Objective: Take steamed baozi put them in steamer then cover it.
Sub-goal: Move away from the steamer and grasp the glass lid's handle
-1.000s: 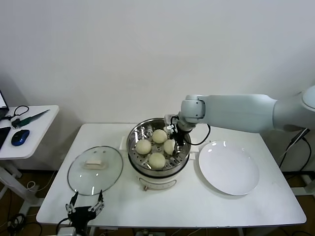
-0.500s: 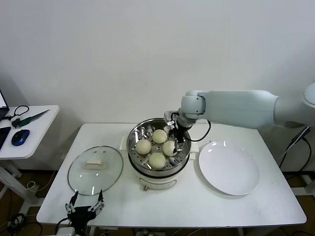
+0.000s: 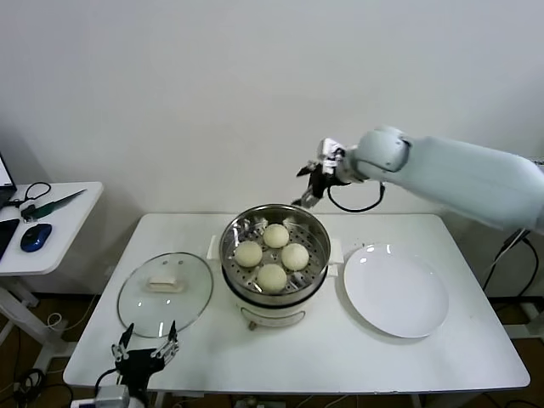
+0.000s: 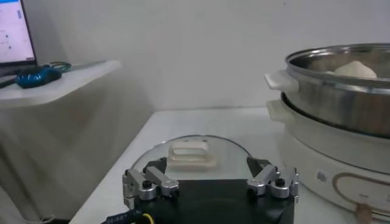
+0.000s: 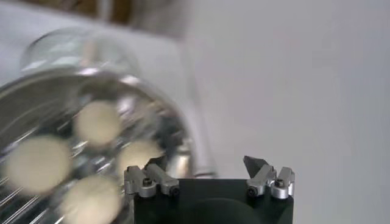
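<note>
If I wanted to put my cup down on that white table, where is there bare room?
The table is bare along its front edge, below the steamer and plate, and at the back right corner behind the plate. The left side is crowded: the glass lid lies there, with the left gripper just in front of it.

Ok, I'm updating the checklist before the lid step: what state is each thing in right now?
baozi: all four in the steamer, none held
steamer: uncovered, loaded
cover: flat on the table, left of the steamer, untouched
plate: bare, right of the steamer
right gripper: open, empty, raised behind the steamer
left gripper: open, empty, near the cover's front edge
</note>
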Robot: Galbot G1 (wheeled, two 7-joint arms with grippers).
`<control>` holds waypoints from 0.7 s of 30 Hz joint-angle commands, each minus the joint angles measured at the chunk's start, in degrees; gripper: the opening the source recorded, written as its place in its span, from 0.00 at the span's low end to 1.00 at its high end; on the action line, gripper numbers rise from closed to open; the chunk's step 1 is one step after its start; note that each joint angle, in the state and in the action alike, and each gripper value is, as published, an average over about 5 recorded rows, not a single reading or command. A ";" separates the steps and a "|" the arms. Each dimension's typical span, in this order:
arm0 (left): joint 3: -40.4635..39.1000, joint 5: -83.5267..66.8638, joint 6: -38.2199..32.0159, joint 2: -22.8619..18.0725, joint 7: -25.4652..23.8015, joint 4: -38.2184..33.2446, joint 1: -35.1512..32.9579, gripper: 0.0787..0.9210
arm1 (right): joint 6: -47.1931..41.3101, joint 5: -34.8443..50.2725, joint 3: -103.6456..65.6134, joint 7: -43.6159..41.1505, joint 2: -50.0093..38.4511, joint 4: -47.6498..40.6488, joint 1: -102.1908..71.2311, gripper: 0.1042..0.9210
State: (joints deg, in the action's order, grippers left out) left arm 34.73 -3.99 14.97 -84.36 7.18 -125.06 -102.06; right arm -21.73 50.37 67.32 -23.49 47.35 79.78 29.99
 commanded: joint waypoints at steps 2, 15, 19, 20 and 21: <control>0.10 4.26 -1.56 1.83 -0.88 1.27 4.50 0.88 | 6.26 -9.16 -55.35 21.39 -23.92 13.78 -51.53 0.88; -0.18 11.88 -6.89 4.89 0.11 5.09 7.57 0.88 | 24.98 -19.64 -109.36 16.39 -6.04 16.42 -109.34 0.88; -0.17 15.22 -8.51 5.06 0.85 6.12 7.87 0.88 | 32.62 -21.40 -112.00 15.28 1.10 15.61 -114.94 0.88; -0.19 15.90 -8.96 5.16 1.18 6.40 7.85 0.88 | 33.78 -21.44 -112.20 15.07 2.50 15.51 -115.95 0.88; -0.22 16.69 -9.51 5.29 1.54 6.76 7.83 0.88 | 34.54 -21.54 -112.33 14.84 3.74 15.57 -116.81 0.88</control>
State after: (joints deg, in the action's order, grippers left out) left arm 34.62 4.99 9.39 -80.32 7.39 -120.74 -95.57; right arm -3.32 34.43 -13.34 -8.88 38.86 93.19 -48.95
